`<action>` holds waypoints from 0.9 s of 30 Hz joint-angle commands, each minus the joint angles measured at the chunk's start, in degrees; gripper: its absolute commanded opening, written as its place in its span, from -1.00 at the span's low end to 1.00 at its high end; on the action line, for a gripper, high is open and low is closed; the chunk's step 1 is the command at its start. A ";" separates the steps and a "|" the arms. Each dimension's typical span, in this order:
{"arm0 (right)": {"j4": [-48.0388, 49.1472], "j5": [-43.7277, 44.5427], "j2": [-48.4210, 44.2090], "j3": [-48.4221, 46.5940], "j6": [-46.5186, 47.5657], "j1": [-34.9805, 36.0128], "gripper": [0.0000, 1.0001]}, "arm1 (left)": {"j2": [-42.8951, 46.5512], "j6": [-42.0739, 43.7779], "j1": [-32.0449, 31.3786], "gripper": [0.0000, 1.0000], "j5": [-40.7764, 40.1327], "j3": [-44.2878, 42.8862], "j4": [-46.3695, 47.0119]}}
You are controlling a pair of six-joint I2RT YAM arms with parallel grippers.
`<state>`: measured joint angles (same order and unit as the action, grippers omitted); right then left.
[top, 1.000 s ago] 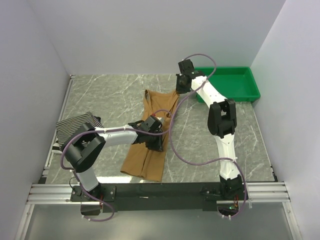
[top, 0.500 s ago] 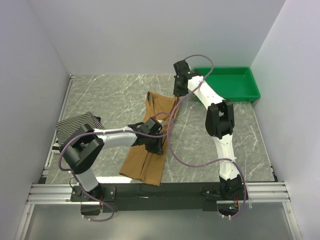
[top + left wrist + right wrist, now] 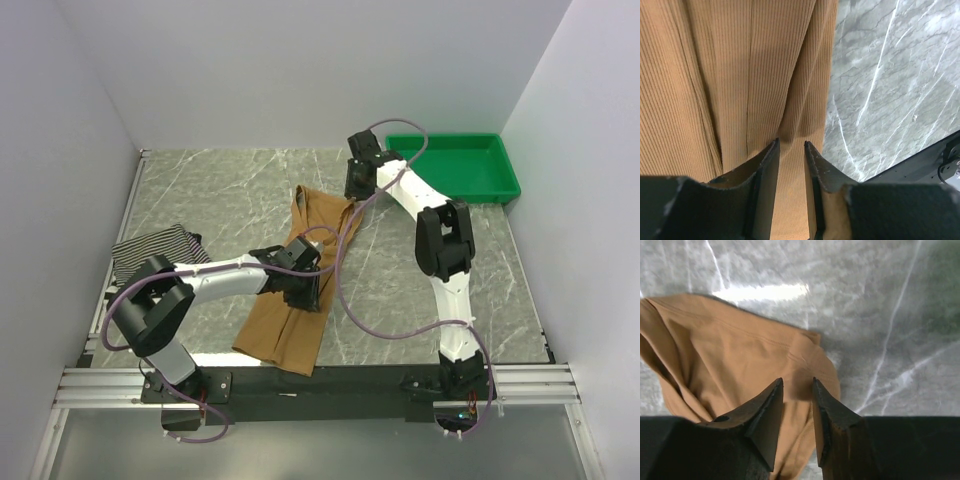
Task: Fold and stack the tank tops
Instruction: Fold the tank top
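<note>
Dragged toward the near edge, the tan-brown tank top (image 3: 283,338) lies lengthwise on the worktop (image 3: 230,190); right tool (image 3: 797,382) hangs parted above its strap end, left tool (image 3: 791,143) narrow-jawed on its middle, grip unclear, so flatten those ridges before folding.

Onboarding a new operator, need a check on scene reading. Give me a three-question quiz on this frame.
1. True or false: the plain tan-brown ribbed cloth tank top lies inside the green plastic tray.
2. The right gripper is above which part of that top? A far end; B near hem; C neither.
3. Fill in: the black-and-white striped cloth tank top lies at the marble table's ___ edge.
Key: 1 false; 2 A; 3 left.
</note>
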<state>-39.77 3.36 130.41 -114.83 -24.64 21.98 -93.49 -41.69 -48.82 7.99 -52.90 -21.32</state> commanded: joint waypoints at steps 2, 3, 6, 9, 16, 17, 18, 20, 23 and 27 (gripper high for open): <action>4.69 2.70 -9.37 5.83 -0.67 0.35 -0.26 | 2.79 -1.11 0.04 -0.35 -0.52 1.14 -0.30; 7.14 3.14 -10.52 9.41 -0.49 0.43 -0.27 | 2.88 -1.20 0.04 -0.35 -0.43 1.49 -0.30; 12.07 3.67 -15.00 15.85 -0.23 0.43 -0.22 | 2.97 -1.20 0.21 -0.35 -0.17 1.75 -0.30; 15.15 5.25 -18.08 20.77 -0.32 0.26 -0.18 | 3.23 -1.37 0.13 -0.35 -0.17 1.75 -0.21; 17.97 5.08 -20.72 27.54 -0.32 -0.27 -0.48 | 2.79 -1.11 0.13 -0.36 0.01 1.49 -0.39; 18.41 4.56 -20.98 29.38 -0.06 -0.18 -0.62 | 2.70 -1.02 0.13 -0.36 0.01 1.31 -0.47; 19.54 4.12 -21.33 30.44 0.03 -0.35 -0.65 | 2.62 -1.02 0.13 -0.36 0.10 1.31 -0.48; 21.48 2.19 -22.21 33.51 0.03 -0.44 -0.66 | 2.44 -0.94 0.13 -0.36 0.18 1.40 -0.48; 23.76 -0.97 -22.57 36.68 0.12 -0.44 -0.63 | 2.26 -0.93 0.13 -0.36 0.36 1.31 -0.48; 27.10 -4.75 -22.13 38.53 -0.40 -0.36 -0.62 | 1.82 -0.93 0.13 -0.37 0.62 1.14 -0.39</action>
<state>-18.70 2.28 111.66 -76.64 -24.64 21.87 -92.20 -42.70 -48.77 7.90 -51.44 -21.93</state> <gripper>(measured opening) 0.187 0.320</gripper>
